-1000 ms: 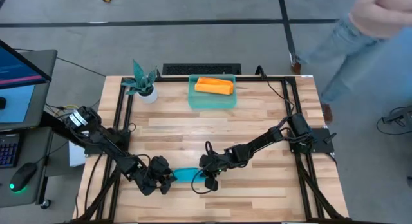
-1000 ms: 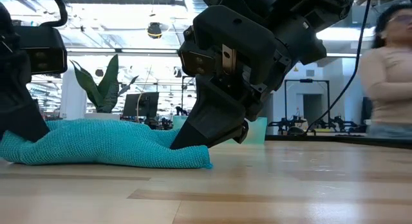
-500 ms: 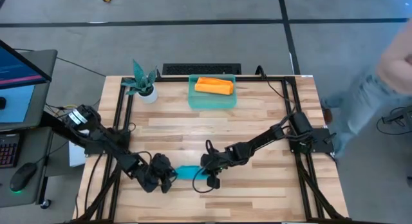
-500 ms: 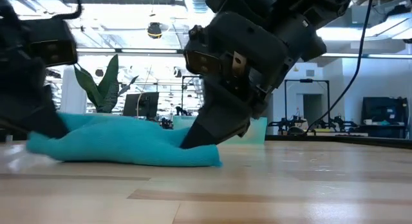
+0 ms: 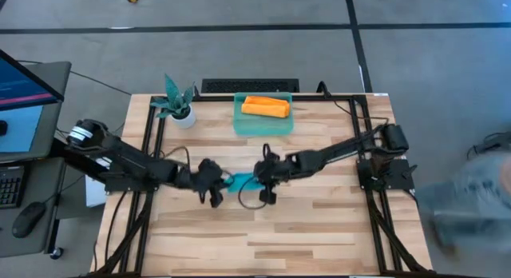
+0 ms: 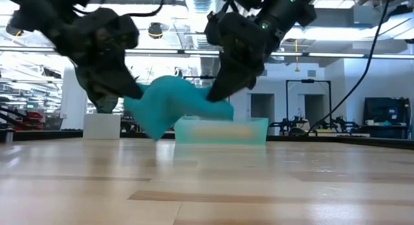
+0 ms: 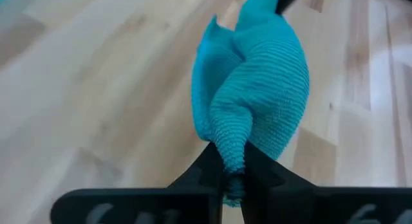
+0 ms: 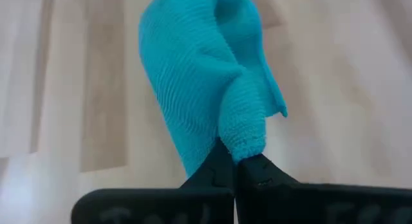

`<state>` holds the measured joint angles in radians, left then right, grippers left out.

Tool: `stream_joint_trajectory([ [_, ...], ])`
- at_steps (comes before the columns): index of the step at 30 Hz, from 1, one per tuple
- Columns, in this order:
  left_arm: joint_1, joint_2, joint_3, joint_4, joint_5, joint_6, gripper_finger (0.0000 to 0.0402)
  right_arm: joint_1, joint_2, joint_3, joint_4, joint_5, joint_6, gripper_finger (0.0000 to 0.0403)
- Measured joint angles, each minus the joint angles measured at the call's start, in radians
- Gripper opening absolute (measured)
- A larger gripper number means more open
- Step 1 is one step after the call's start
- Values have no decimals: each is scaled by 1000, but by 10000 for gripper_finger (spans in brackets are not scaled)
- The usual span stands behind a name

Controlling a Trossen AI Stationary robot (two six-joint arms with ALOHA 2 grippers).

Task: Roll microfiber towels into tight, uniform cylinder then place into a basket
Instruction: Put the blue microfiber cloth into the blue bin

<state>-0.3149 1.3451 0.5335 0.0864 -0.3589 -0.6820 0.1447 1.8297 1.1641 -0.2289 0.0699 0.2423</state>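
Teal towel (image 5: 239,182), rolled: both ends pinched by left pincer (image 5: 215,182) and right pincer (image 5: 262,179), airborne; next, carry to basket (image 5: 263,123) beside orange roll (image 5: 265,107).

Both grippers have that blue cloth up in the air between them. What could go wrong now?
The teal towel hangs off the table, pinched only at its ends by the left gripper and right gripper; either end might slip out. Its loose roll could sag open. The basket already holds the orange towel, so space might be tight.

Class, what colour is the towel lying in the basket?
Orange towel, in the teal-green basket; the high view shows it best.
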Motion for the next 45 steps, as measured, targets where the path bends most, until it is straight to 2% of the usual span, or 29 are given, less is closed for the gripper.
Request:
stream_joint_trajectory([
  [6,205,-17,9,38,146,170,7,-96,-79,1,-70,11,-63,6],
  [11,368,-17,58,35,149,336,10,-182,-107,2,-115,18,-115,6],
  [16,479,-18,120,36,150,484,8,-266,-108,2,-115,19,-194,6],
  [21,561,-13,163,37,153,585,8,-366,-109,2,-110,52,-249,6],
  [24,608,33,186,59,153,627,8,-423,-113,3,-104,61,-267,6],
  [30,695,228,310,96,165,743,9,-497,-116,3,-76,68,-378,6],
  [37,767,396,491,18,214,803,9,-564,-105,3,-62,71,-507,6],
  [45,797,421,568,-96,160,890,9,-632,-101,-24,-41,66,-579,6],
])
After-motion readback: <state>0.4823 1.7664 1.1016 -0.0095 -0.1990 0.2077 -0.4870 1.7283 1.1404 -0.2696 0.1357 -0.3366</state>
